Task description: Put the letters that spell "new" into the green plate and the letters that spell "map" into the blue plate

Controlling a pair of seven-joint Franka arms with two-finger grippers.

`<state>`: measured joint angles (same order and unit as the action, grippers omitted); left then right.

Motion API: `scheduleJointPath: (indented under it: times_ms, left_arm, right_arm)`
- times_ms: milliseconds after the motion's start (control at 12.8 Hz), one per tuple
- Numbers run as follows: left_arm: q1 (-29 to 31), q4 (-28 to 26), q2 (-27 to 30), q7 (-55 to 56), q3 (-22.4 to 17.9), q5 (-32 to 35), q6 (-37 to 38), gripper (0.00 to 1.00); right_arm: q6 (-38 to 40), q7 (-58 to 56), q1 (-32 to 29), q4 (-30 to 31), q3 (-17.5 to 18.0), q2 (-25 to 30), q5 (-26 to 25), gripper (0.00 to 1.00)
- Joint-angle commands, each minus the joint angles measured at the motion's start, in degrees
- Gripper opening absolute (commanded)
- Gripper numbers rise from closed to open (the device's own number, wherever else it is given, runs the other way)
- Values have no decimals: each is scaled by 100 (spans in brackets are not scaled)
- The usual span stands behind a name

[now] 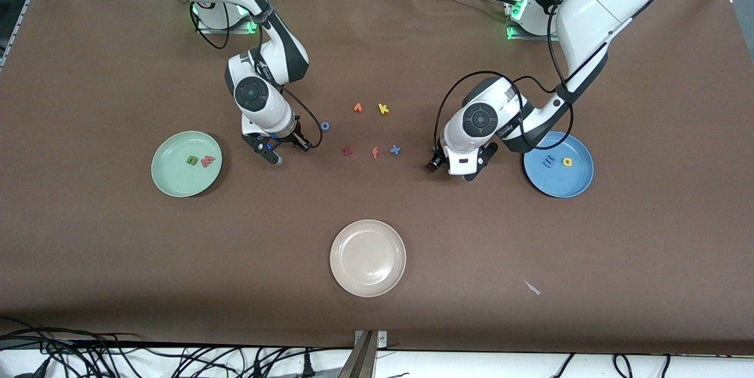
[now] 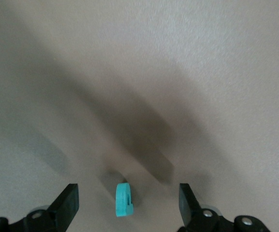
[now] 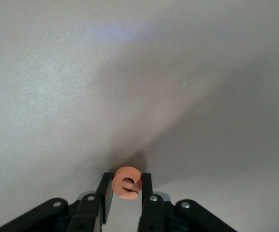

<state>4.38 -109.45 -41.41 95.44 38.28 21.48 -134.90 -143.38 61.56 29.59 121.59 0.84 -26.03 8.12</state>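
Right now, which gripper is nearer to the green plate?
Right. The right gripper, shut on the orange e, is beside the green plate; the left gripper is beside the blue plate.

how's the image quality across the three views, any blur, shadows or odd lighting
Front view: sharp and evenly lit, with green glow at both arm bases. Left wrist view: soft focus, broad dark shadow streaks across the table; the teal letter lies between the open left gripper. Right wrist view: washed-out table with a faint bluish glare patch near the top; the orange e is crisp in the shut right gripper.

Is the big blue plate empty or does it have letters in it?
Not empty: the blue plate holds a blue letter and a yellow letter.
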Motion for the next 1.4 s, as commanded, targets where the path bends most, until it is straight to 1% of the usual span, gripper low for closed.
scheduleJointPath:
  times_ms: [0,78,234,312,468,623,701,935,1013,1091,1169,1247,1325]
  left_arm:
    - [-87,11,-95,186,-14,269,-45,55]
    - [-87,11,-104,186,-14,313,-45,39]
    - [-87,11,-113,90,-14,313,-19,3]
    - [-78,20,-104,-76,-14,322,16,0]
    - [35,99,-17,-576,21,313,112,0]
    - [351,239,281,-1190,152,209,733,0]
    - [683,309,396,-1621,414,156,1076,0]
    - [2395,337,511,-3157,1591,58,2113,0]
    - [2853,337,503,-3798,1795,85,2482,0]
    - [3084,310,502,-4370,1788,111,2686,0]
    - [3295,258,468,-4846,1745,137,2749,0]
    - [3454,240,424,-5259,1622,172,2750,0]
    - [3490,153,380,-5655,1430,347,2750,0]
  right_arm:
    - [888,-870,2,-197,-356,334,32,0]
    - [1135,-1318,11,-205,-470,405,32,0]
    - [1356,-2083,11,-179,-812,537,6,0]
    - [1479,-2479,11,-179,-1040,590,5,0]
    - [1628,-3348,11,-170,-1479,678,-3,0]
    - [1717,-3991,11,-170,-1858,678,-12,0]
    - [1717,-4255,3,-179,-2034,652,-21,0]
    - [1682,-5099,-85,-205,-2474,494,-30,0]
    - [1673,-5302,-155,-223,-2510,441,-30,8]
    - [1665,-5373,-269,-240,-2502,424,-30,50]
    - [1682,-5339,-305,-241,-2501,423,-12,99]
    - [1717,-5287,-296,-310,-2493,432,-12,100]
    - [1743,-5234,-270,-389,-2484,441,14,100]
